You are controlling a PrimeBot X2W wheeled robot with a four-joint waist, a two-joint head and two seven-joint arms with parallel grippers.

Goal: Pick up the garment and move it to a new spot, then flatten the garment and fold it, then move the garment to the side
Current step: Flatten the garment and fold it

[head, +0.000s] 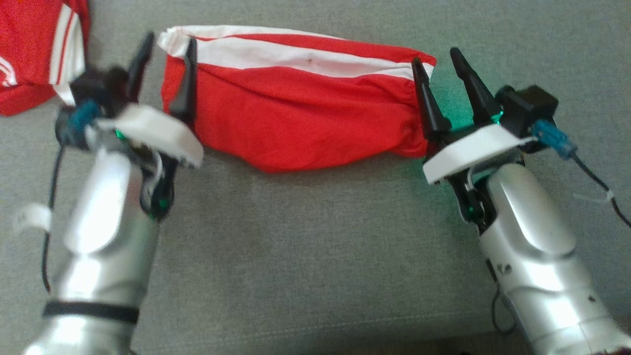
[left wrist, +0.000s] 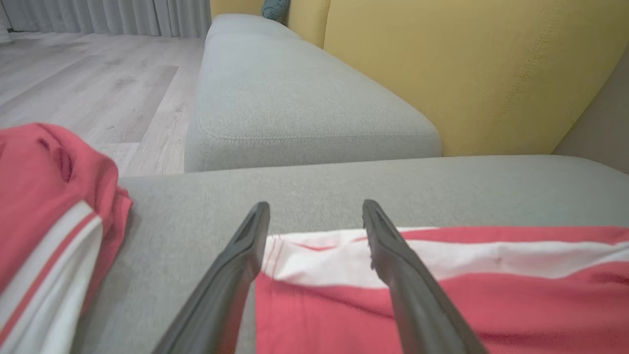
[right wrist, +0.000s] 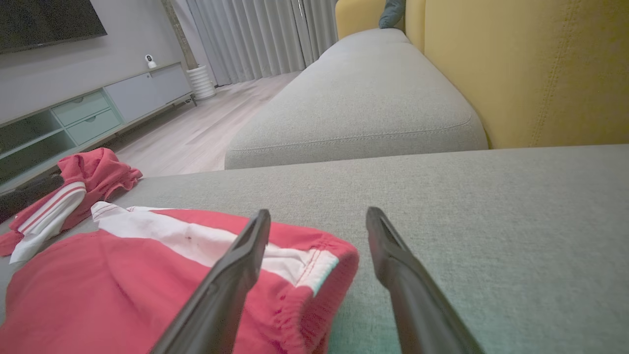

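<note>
Left pincer (head: 169,47) and right pincer (head: 436,58), both spread wide and empty, flank the left and right ends of the red garment (head: 296,113). It lies at upper centre on the grey sofa (head: 296,256). Second garment (head: 29,54) at upper left.

No readable text, label or number anywhere.

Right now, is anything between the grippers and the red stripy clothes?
Nothing visible is. The open left gripper and open right gripper sit right at either end of the red, white-striped fabric garment on the grey sofa cushion.
</note>
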